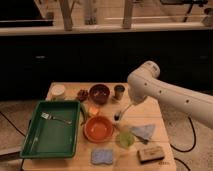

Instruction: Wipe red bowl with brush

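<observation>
The red bowl [98, 128] sits on the wooden table [160, 117], just right of the green tray. My gripper [131, 105] is at the lower end of the white arm [150, 87], above the table to the right of and behind the bowl. It is shut on the brush [124, 111], whose pale handle slants down to the left. The dark bristle tip [117, 117] hangs just off the bowl's upper right rim, outside the bowl. The arm hides most of the gripper.
A green tray [35, 142] holds a metal fork [55, 118]. A maroon bowl [99, 93], a metal cup [119, 92] and a white cup [58, 91] stand at the back. A green cup [125, 139], blue cloth [143, 131], blue sponge [102, 156] and brown block [151, 154] lie in front.
</observation>
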### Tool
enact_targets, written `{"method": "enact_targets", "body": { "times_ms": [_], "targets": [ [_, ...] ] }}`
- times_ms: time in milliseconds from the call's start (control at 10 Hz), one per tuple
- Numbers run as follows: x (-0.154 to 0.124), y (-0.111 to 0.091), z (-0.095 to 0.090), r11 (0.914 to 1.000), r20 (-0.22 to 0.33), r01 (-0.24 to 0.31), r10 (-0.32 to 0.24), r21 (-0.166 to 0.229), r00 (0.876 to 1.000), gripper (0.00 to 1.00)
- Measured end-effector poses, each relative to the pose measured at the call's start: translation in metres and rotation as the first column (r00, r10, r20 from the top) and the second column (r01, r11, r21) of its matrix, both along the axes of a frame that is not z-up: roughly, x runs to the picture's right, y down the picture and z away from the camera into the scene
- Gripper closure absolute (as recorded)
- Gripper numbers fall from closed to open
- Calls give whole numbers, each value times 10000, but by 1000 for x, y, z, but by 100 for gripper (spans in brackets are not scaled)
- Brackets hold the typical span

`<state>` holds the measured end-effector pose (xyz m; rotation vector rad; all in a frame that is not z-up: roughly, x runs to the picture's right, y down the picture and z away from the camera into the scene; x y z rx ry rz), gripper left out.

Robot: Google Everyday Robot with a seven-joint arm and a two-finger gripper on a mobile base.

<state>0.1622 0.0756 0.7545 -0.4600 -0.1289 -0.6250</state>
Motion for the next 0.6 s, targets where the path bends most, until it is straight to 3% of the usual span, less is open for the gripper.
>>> {"method": "enact_targets", "body": {
  "times_ms": [300,600],
  "targets": [
    [-38,8,-12,9963,755,850,-839,-111,9936,97],
    [-56,18,-14,9892,1043,1432,-1391,-325,9848,97]
  ]
}}
